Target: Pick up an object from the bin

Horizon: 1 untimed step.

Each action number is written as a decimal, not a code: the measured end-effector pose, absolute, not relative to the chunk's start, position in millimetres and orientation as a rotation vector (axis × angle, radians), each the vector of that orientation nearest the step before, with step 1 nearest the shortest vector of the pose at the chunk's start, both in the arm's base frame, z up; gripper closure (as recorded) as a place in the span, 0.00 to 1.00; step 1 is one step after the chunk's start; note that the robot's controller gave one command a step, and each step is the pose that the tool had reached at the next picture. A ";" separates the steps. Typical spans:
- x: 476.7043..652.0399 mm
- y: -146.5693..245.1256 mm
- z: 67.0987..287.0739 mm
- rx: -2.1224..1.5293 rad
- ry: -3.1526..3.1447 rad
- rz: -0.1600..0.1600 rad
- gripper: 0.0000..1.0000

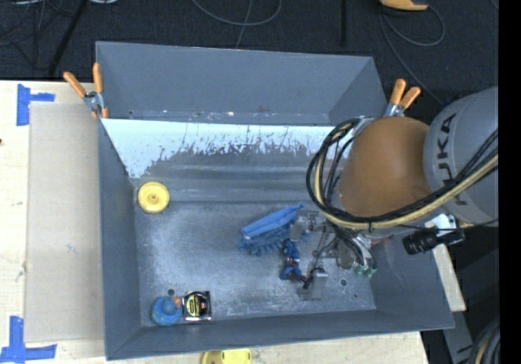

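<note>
My gripper hangs low over the bin's right side, close to the floor. A small dark blue object lies right beside it on its left; whether they touch I cannot tell. A blue brush lies just up and left of that, tilted, with its bristles facing down.
A round yellow disc sits near the left wall. A black and yellow tape measure lies at the front left corner, with a round blue thing next to it. The arm's orange cover and looped cables hide the bin's right part.
</note>
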State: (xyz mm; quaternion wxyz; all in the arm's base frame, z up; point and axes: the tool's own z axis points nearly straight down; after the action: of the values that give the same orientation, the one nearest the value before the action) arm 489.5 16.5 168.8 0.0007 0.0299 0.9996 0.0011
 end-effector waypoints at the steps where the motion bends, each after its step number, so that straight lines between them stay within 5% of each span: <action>1: 533.3 42.6 138.9 0.101 3.140 0.000 0.00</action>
State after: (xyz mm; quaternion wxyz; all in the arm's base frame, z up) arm 533.3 42.6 138.9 0.0002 0.0321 0.9995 0.0001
